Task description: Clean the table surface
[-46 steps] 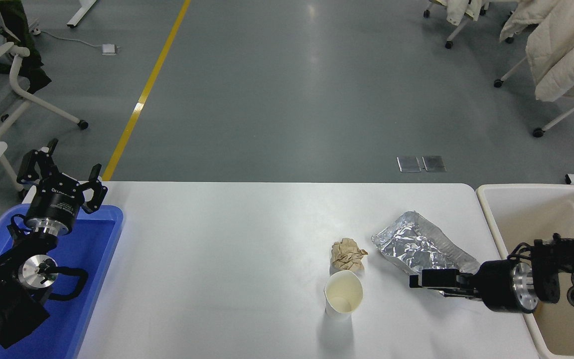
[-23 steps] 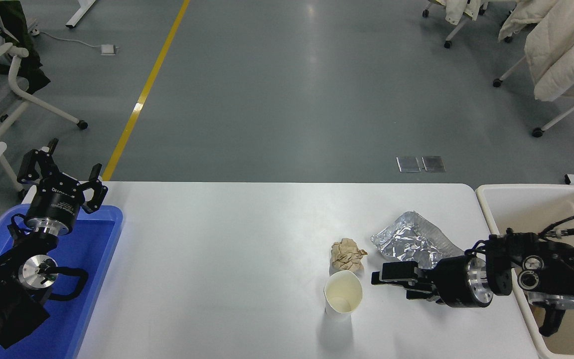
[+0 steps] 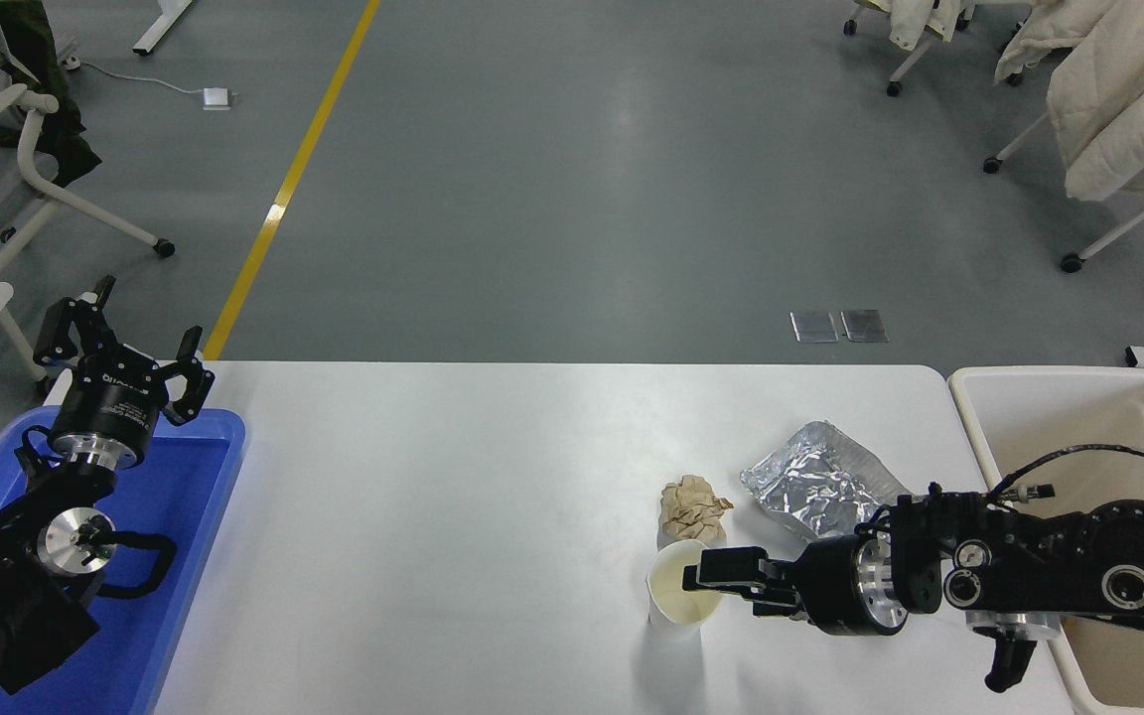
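Observation:
The white table surface (image 3: 433,516) carries a white paper cup (image 3: 673,608) standing upright, a crumpled brown paper ball (image 3: 693,506) just behind it, and a crumpled sheet of silver foil (image 3: 815,480) to the right. My right gripper (image 3: 714,584) reaches in from the right, lying low and pointing left. Its tips are at the cup's right rim and it looks open, with one finger over the rim. The arm covers the foil's near edge. My left gripper (image 3: 125,350) stays parked open above the blue tray at the far left.
A blue plastic tray (image 3: 205,477) sits on the table's left end under the left arm. A cream-white bin (image 3: 989,437) stands just off the table's right edge. Chairs and draped white coats are on the floor beyond.
My right arm has moved a short way left, from beside the foil's near edge to the paper cup's rim. Cup, paper ball, foil and left arm have stayed put.

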